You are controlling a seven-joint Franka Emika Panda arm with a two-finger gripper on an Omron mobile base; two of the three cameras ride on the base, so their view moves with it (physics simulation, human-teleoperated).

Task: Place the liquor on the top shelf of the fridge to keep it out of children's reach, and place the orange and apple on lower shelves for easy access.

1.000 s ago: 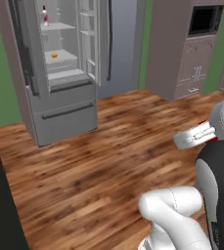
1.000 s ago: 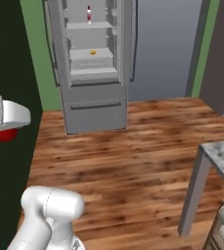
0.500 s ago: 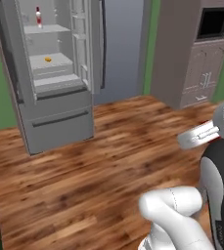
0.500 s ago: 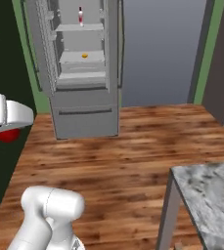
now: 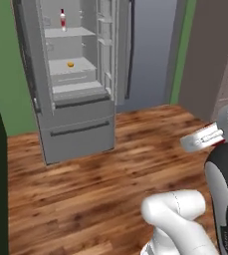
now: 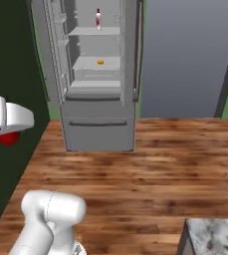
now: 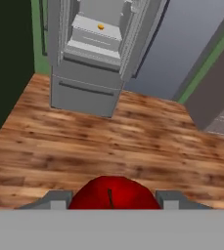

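Compared with the frames a second back, my whole picture has slid: the base has swung round, so the fridge [image 5: 70, 79] now stands more squarely ahead and looms larger, while the things inside it kept their places. The pincer [image 7: 112, 202] is pinching the apple [image 7: 113, 193], whose red dome sits between the two finger tips in the hand view; in the right base view I see the apple [image 6: 8, 138] as a red ball tucked under the white hand at the left edge. The fridge's upper doors stand open. The liquor [image 5: 62, 20] stands upright on the top shelf [image 5: 70, 33], and the orange [image 5: 70, 63] lies on the lower shelf [image 5: 75, 66] beneath it, both well apart from the apple. Below the open cavity a grey drawer front with a dark bar handle is closed. The floor [image 5: 95, 184] is brown wood plank; green wall [image 5: 3, 74] flanks the fridge on both sides, a plain grey panel stands just right of it, and a marbled table [image 6: 215, 238] corner shows at the lower right of the right base view.
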